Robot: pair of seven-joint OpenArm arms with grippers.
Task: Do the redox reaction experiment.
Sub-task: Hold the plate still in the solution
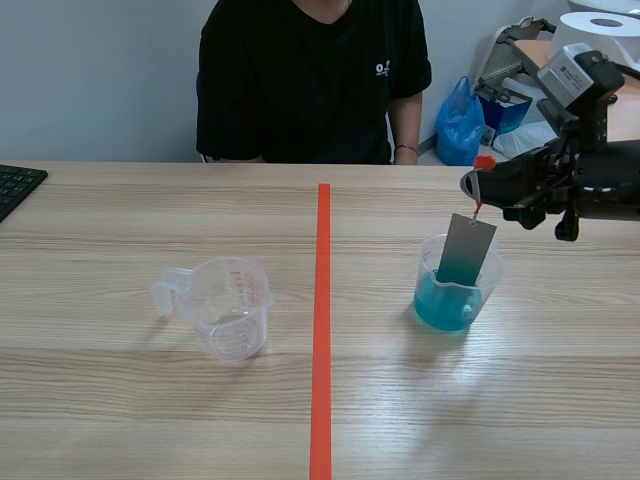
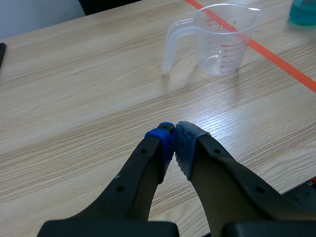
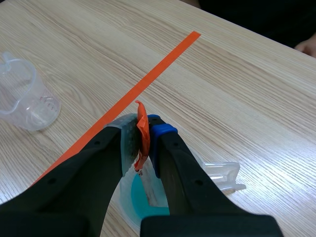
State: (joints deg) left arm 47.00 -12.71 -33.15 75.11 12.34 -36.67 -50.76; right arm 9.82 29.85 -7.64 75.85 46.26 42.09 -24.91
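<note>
Metal strip, lower end sunk in blue liquid, hangs clamped in right gripper.

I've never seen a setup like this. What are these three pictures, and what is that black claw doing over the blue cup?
This is a two-armed robot working at a table. The wide picture looks out from between the arms; the other two come from a camera on each wrist. The right gripper is shut on an orange tab, and a grey metal plate hangs from the tab into a cup of blue liquid. The left gripper is shut and holds nothing; an empty measuring cup stands ahead of it. A person sits opposite.
</note>
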